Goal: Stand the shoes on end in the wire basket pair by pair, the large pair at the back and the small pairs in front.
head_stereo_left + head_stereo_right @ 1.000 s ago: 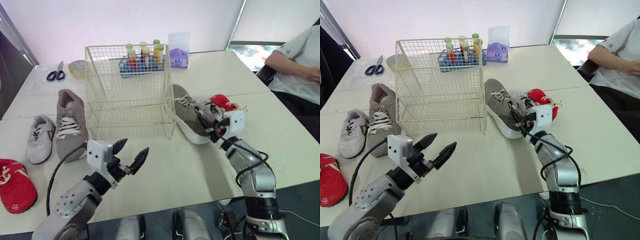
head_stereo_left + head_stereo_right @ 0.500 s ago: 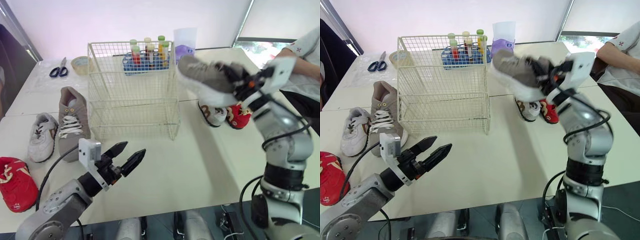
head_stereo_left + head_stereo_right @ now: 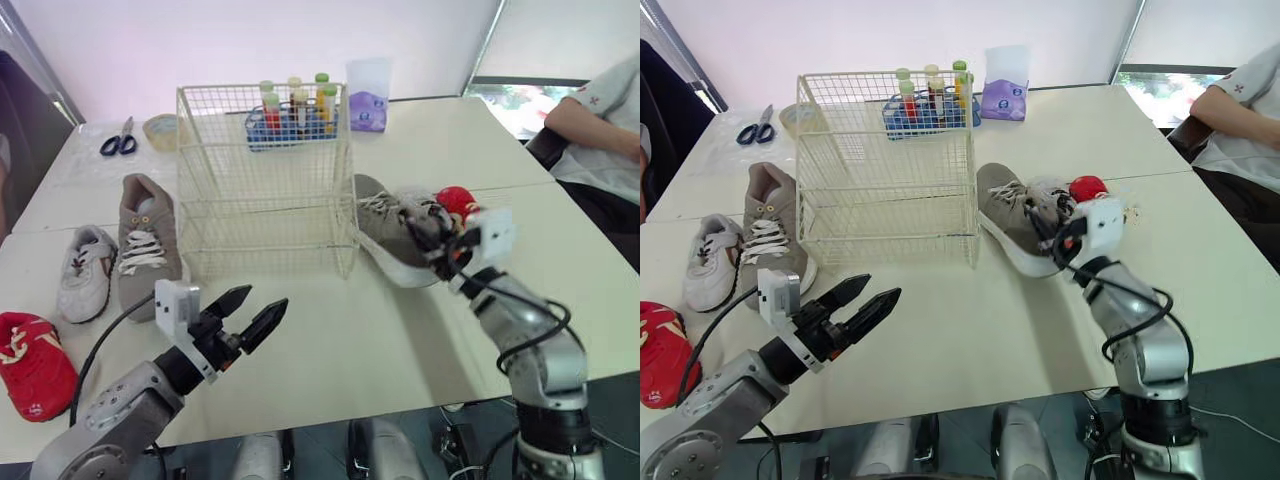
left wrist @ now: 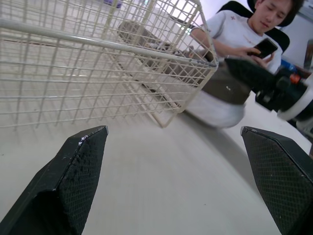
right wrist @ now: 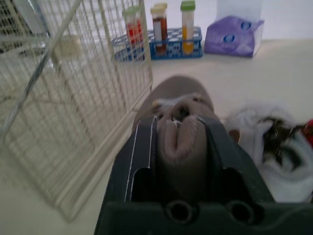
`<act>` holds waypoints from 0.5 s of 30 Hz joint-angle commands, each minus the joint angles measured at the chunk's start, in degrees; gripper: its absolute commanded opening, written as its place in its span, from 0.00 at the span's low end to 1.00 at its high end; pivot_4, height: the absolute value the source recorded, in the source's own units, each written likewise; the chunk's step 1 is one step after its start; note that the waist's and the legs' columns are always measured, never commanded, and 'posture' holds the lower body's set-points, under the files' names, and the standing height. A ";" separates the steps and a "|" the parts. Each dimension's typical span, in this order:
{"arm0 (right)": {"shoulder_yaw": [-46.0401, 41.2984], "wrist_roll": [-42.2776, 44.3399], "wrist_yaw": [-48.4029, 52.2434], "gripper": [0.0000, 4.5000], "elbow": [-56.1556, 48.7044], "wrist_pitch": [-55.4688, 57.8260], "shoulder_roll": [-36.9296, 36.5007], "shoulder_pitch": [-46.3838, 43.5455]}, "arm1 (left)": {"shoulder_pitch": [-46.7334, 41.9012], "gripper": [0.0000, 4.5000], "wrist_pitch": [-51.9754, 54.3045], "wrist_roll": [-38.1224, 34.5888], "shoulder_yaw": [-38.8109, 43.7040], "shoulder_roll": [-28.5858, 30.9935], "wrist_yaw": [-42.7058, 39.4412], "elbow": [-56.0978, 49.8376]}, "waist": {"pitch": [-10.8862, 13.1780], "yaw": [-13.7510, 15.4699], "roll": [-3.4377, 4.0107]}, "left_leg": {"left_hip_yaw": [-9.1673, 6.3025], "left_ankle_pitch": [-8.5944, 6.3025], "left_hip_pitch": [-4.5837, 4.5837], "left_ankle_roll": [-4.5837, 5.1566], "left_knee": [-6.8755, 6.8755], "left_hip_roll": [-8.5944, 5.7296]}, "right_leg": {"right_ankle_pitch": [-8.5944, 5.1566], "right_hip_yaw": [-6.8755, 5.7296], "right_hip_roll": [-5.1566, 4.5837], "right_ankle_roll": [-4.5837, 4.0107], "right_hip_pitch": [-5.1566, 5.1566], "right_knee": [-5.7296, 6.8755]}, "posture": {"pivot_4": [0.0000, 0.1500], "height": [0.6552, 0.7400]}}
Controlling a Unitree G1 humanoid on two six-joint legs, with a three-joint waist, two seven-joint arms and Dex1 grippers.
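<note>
The wire basket (image 3: 262, 180) stands at mid table with nothing in it. One large grey shoe (image 3: 385, 238) lies on the table against the basket's right side, and my right gripper (image 3: 435, 242) is shut on its heel end, with the fingers (image 5: 142, 156) clamping the shoe (image 5: 178, 122). Its mate, a second grey shoe (image 3: 140, 245), lies left of the basket beside a small white shoe (image 3: 82, 272) and a small red shoe (image 3: 30, 365). Another small white shoe (image 3: 425, 205) and red shoe (image 3: 458, 200) lie behind my right gripper. My left gripper (image 3: 250, 312) hovers open in front of the basket.
A rack of test tubes (image 3: 290, 110) and a purple packet (image 3: 367, 100) stand behind the basket. Scissors (image 3: 117, 142) and a tape roll (image 3: 158, 130) lie at the back left. A person (image 3: 600, 130) sits at the table's right side.
Half a second ago my right gripper held the grey shoe high beside the basket's top; now shoe and gripper are back down on the table. My left gripper has barely moved.
</note>
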 commanded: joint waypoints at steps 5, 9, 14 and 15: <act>1.68 -3.71 1.64 0.99 3.53 -7.39 1.35 4.35 | -0.19 1.00 -0.74 1.23 -0.85 -0.59 0.43 -0.57 | -0.01 -0.65 -0.01 | -0.05 0.04 0.14 0.01 0.02 0.04 | 0.02 -0.02 0.00 -0.01 0.13 0.00 | 1.00 1.00; 2.17 -4.33 3.22 0.99 5.16 -8.21 0.87 5.48 | 0.26 1.00 -0.56 2.57 -1.60 -0.71 0.23 -0.42 | -0.01 -0.86 -0.02 | -0.02 0.04 0.10 0.01 0.01 0.05 | 0.02 -0.01 -0.01 -0.01 0.10 -0.02 | 1.00 1.00; 0.03 -3.17 2.63 0.99 9.21 -9.75 2.62 0.77 | -0.46 1.00 -0.38 2.37 -1.75 -0.84 0.61 -0.37 | -0.02 -0.89 -0.03 | 0.02 0.04 0.12 0.02 0.02 0.05 | 0.04 0.01 -0.01 -0.03 0.09 -0.02 | 1.00 1.00; -0.10 -2.78 2.89 0.99 9.16 -9.60 2.69 0.28 | -0.41 1.00 -0.37 2.33 -1.73 -0.80 0.61 -0.41 | -0.02 -0.85 -0.03 | 0.02 0.04 0.12 0.02 0.02 0.05 | 0.05 0.01 -0.01 -0.05 0.09 -0.01 | 1.00 1.00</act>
